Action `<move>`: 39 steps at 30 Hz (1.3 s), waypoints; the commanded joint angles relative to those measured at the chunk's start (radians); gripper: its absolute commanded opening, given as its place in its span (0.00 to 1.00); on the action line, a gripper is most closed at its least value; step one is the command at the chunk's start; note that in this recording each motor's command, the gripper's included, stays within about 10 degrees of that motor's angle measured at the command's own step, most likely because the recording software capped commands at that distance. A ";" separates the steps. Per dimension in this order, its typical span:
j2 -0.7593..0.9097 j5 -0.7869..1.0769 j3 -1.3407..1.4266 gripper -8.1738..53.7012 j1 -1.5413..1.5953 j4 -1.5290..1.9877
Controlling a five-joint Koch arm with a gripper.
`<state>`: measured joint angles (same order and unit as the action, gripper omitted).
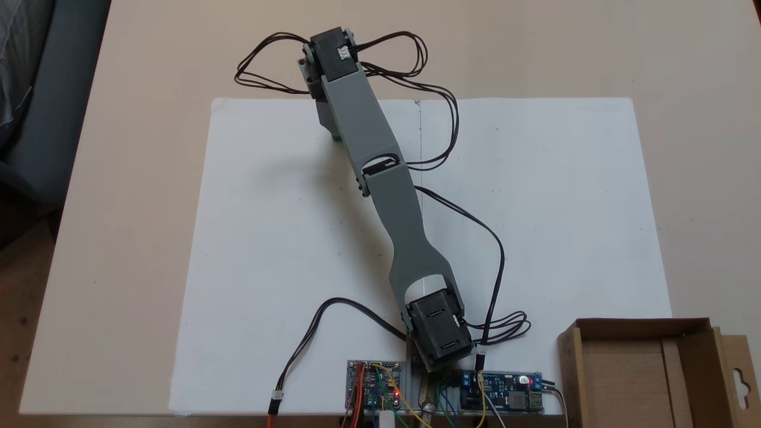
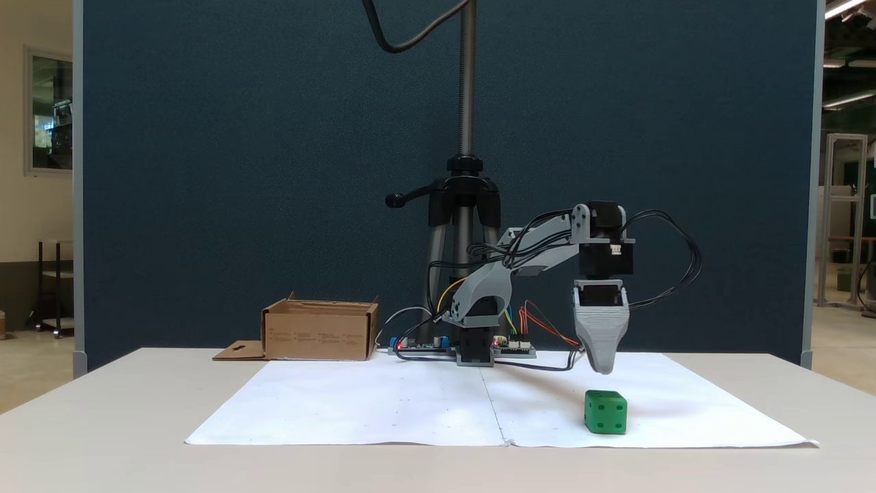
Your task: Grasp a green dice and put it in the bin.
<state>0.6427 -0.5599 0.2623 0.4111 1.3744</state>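
here the hand hangs just above the green dice.

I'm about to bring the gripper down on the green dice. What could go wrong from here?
1. The gripper hangs above the green dice showing a single tip, so its opening is unclear; it might knock the dice aside.
2. From above, the arm hides most of the dice, making alignment hard to judge.

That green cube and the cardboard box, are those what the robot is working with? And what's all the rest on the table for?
Part of the job:
- green dice, on the paper below the pincer
- cardboard bin, at the table's far side

Just there:
- white paper sheet
- circuit boards and wires by the arm's base
- tripod behind the table
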 commanded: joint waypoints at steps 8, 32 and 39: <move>0.012 -0.044 -0.049 0.82 0.028 -0.031; -0.083 -0.044 -0.040 0.83 0.026 -0.032; -0.107 -0.043 -0.037 0.83 0.017 -0.038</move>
<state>0.5031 -0.5599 0.2638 0.4188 1.3729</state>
